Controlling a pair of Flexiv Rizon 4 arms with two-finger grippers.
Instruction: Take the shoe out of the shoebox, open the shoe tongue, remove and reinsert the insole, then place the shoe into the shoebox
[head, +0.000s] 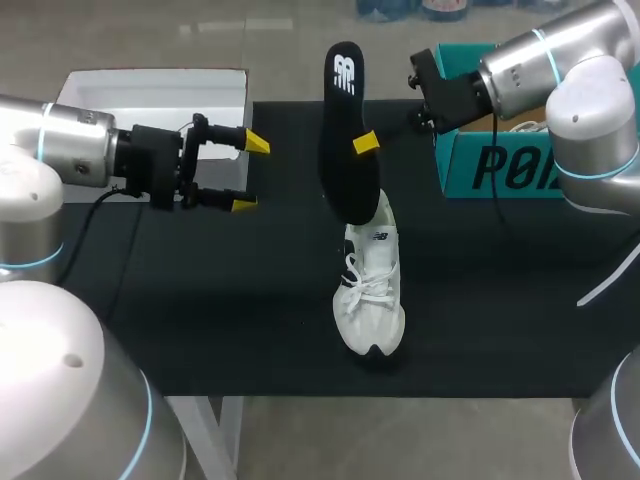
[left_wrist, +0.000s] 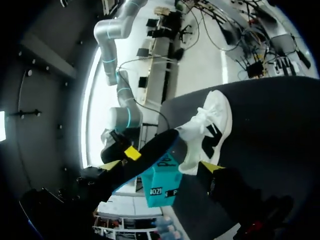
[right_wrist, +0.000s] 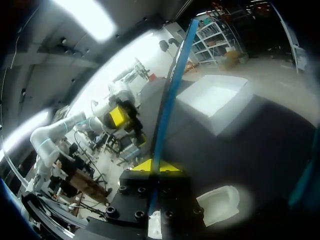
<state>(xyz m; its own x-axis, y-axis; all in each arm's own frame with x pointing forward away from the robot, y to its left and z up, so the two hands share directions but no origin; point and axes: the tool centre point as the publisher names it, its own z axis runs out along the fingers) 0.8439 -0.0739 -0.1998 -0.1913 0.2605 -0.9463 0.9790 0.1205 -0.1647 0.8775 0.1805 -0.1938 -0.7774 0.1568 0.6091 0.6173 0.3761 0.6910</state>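
The right claw (head: 365, 143) is clamped on the long black foam insole (head: 345, 130). The insole's lower end sits at the heel opening of the white lace-up sneaker (head: 372, 290), mid-tabletop (head: 200, 300), toe near, long axes roughly aligned. The left claw (head: 250, 174) stands apart, empty, farther left.

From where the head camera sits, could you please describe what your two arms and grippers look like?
The left arm and right arm are smooth silver-grey tubes with rounded joints ringed by thin light-blue bands. The left gripper and right gripper are black angular blocks, their two fingers tipped with bright yellow wedges. A black left cable and right cable trail from the wrists.
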